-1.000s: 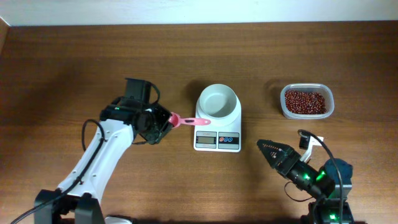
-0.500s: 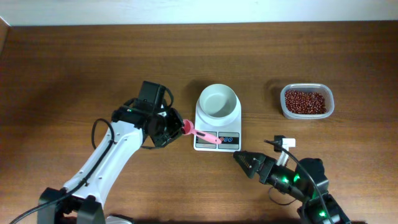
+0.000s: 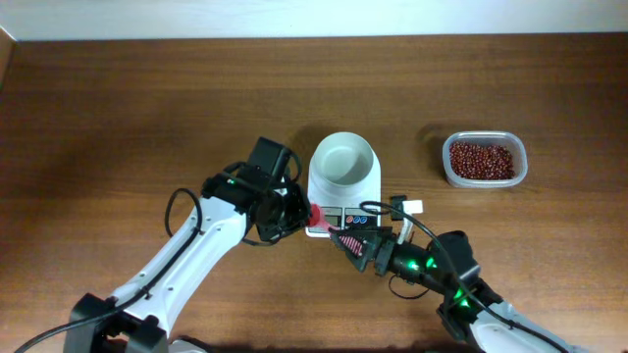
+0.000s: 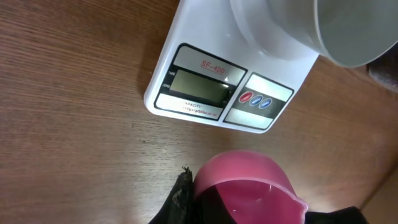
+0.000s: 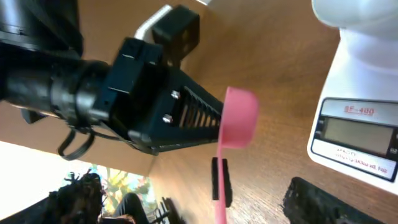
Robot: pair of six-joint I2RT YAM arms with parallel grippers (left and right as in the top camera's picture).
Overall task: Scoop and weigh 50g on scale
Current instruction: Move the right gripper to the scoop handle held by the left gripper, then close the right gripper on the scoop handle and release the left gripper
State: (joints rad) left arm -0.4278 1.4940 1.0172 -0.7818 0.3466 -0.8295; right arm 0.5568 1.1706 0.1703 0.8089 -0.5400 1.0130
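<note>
so, nearest me, my right gripper (image 3: pixel 345 240) stands wide, the pink scoop (image 5: pixel 239 124) reaching its handle in close by one finger, nothing pinched yet. my left gripper (image 3: pixel 292 212) is clamped on the scoop's cup end, just by the scale's front left corner. to take it well i'd close squarely on the handle before the left lets go, staying off the buttons. farther off, the beans (image 3: pixel 481 159) sit in their tub (image 3: pixel 522 169), well apart. one scoop, one scale, one empty bowl (image 3: pixel 343 162), one tub, two grippers.
</note>
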